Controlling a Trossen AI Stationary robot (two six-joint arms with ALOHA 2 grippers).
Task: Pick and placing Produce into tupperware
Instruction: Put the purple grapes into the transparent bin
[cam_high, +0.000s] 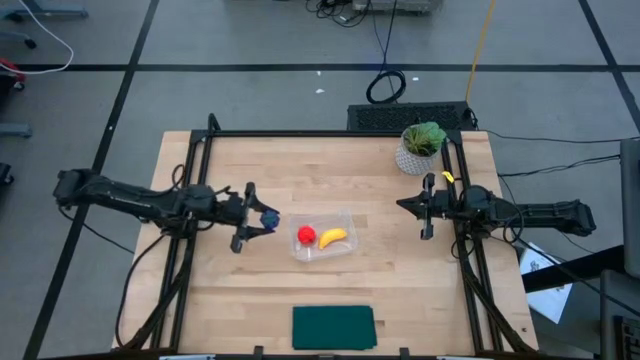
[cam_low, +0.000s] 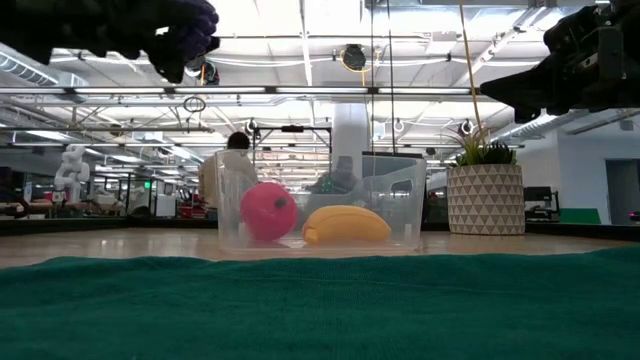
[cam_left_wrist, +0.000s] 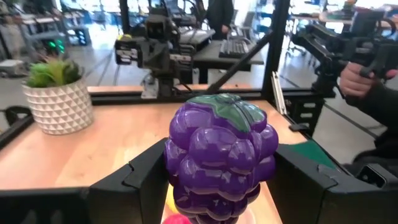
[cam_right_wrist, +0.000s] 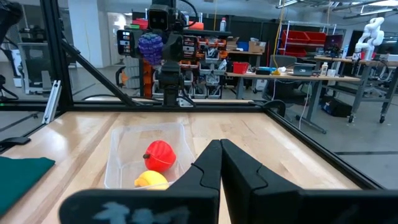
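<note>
The left gripper (cam_high: 262, 217) is holding the purple grapes (cam_left_wrist: 219, 162) up in the air, just beside the open side of the tupperware (cam_high: 345, 222). Its two dark fingers (cam_left_wrist: 149, 174) are pressing on the sides of the grapes, one on each side. The grapes are a shiny toy bunch made of many round bumps, with a dark green leaf cap on top.

The tupperware is a clear little tub with rounded corners, sitting near the middle of the wooden table (cam_high: 250, 300). Inside it the red round piece (cam_high: 306, 235) and the yellow banana (cam_high: 333, 237) are lying side by side. The red one is sitting nearer the left gripper.

The right gripper (cam_high: 425, 207) is waiting over the right side of the table, near the plant in the white pot (cam_high: 420, 148). Its fingers are closed tight and holding nothing.

A dark green mat (cam_high: 333, 327) is lying flat at the front edge of the table.
</note>
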